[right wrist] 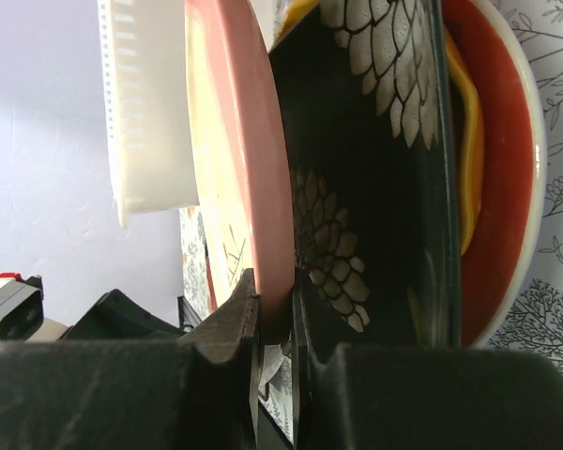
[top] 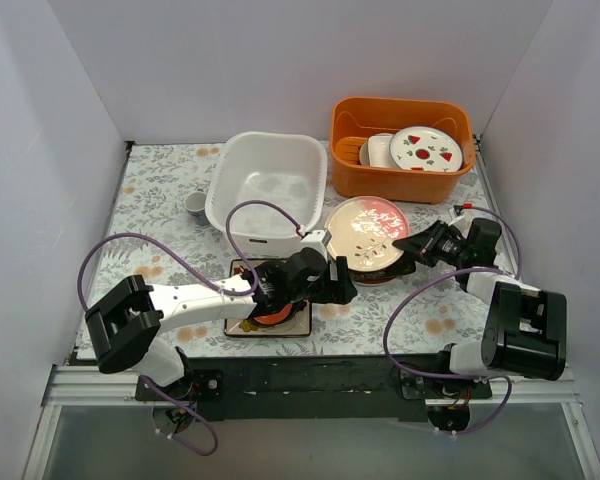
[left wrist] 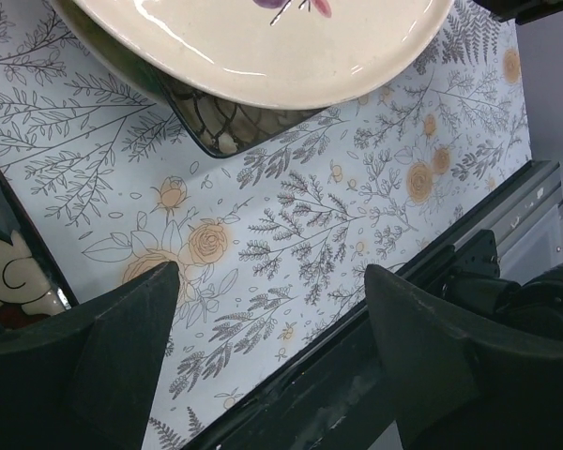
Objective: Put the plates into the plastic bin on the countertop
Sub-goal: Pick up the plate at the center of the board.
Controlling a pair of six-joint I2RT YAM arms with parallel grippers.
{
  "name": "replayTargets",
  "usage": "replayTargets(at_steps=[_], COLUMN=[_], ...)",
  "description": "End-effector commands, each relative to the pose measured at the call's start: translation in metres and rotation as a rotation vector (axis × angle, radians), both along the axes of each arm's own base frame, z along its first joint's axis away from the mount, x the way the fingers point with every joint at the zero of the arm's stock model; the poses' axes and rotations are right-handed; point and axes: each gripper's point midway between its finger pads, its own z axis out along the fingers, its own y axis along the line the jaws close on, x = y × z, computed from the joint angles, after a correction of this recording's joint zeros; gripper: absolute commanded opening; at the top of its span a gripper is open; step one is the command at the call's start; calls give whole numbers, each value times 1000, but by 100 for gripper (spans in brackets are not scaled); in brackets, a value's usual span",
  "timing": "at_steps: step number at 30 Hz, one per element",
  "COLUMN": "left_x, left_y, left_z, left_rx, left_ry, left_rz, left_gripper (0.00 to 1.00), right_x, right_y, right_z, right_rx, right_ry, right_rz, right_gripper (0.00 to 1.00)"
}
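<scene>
Top external view: the white plastic bin (top: 270,185) sits at the back of the leaf-and-flower counter (top: 155,190). The right fingers (top: 402,245) are pinched tight on the edge of a cream round plate with a pink rim (top: 365,228), just in front of the bin's right corner. That plate tips up off a black square plate with white flowers (right wrist: 357,187), stacked with a yellow round plate (right wrist: 471,159) and a red round plate (right wrist: 507,169). The left fingers (top: 342,290) are spread wide and hold nothing, over bare counter beside a white square plate (top: 242,322).
</scene>
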Motion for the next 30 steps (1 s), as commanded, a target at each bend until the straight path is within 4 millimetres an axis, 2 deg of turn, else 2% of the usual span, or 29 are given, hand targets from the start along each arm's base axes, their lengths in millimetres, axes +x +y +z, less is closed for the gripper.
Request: replayTargets(at_steps=[1, 4, 5, 12, 20, 27, 30], left_x=[9, 12, 13, 15, 20, 25, 26], left_y=[0, 2, 2, 0, 8, 8, 6], left_z=[36, 44, 47, 72, 100, 110, 108], left_rx=[-53, -71, -76, -158, -241, -270, -267], left_ry=[-68, -78, -80, -108, -166, -190, -190], left_rz=[31, 52, 61, 80, 120, 142, 145], left_gripper=[82, 87, 98, 98, 98, 98, 98], right_x=[0, -1, -3, -10, -18, -26, -31], right_y=[5, 3, 4, 1, 0, 4, 7], right_z=[52, 60, 61, 71, 89, 112, 124], right_rx=[49, 52, 56, 59, 71, 106, 128], right_ry=[-178, -194, -192, -219, -265, -328, -359], right_rz=[70, 68, 75, 73, 84, 110, 134], right_gripper=[1, 1, 1, 1, 1, 1, 1])
